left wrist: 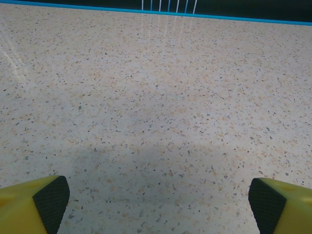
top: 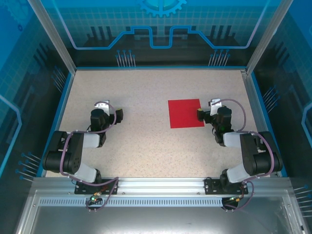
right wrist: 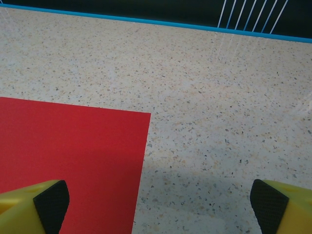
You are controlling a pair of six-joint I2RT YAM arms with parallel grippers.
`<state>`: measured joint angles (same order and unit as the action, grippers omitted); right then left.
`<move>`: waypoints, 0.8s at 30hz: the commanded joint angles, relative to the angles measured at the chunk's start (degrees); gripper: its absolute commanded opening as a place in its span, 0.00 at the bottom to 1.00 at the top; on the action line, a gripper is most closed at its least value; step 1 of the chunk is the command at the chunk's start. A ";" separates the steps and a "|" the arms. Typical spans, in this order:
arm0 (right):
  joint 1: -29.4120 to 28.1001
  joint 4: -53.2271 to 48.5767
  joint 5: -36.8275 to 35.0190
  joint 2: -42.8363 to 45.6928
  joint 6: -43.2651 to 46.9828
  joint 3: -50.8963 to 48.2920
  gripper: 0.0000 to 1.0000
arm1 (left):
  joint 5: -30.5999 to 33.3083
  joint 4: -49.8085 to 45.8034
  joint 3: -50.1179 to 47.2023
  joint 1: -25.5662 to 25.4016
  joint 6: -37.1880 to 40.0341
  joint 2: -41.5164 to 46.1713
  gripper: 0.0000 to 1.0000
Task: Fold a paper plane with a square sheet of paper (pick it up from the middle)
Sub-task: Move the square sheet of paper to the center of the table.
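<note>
Currently, the right end effector (right wrist: 160,207) has its fingers wide apart, gripping nothing; the left end effector (left wrist: 159,207) likewise; the square sheet of paper (top: 182,114) lies flat on the bench (top: 141,151), right of centre; closing too high could miss it; pressing hard could crumple it.
</note>
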<state>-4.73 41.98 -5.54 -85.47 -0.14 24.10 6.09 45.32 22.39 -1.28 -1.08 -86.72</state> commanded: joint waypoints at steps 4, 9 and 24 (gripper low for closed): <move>-1.42 -15.57 -10.21 5.57 -2.06 7.16 0.99 | 2.29 -10.87 2.24 0.58 -1.89 9.45 0.98; -6.01 -43.50 -11.91 7.47 -8.61 21.19 0.99 | 2.78 -28.99 6.64 0.57 -13.29 20.56 0.98; -19.04 -65.08 6.73 -15.48 -35.63 46.60 0.99 | -8.77 -67.24 23.61 0.49 -25.42 31.54 0.99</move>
<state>-21.54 -16.29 -3.22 -96.38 -28.62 67.46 1.61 -13.93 43.24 -1.28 -24.60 -55.72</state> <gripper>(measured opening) 0.994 0.985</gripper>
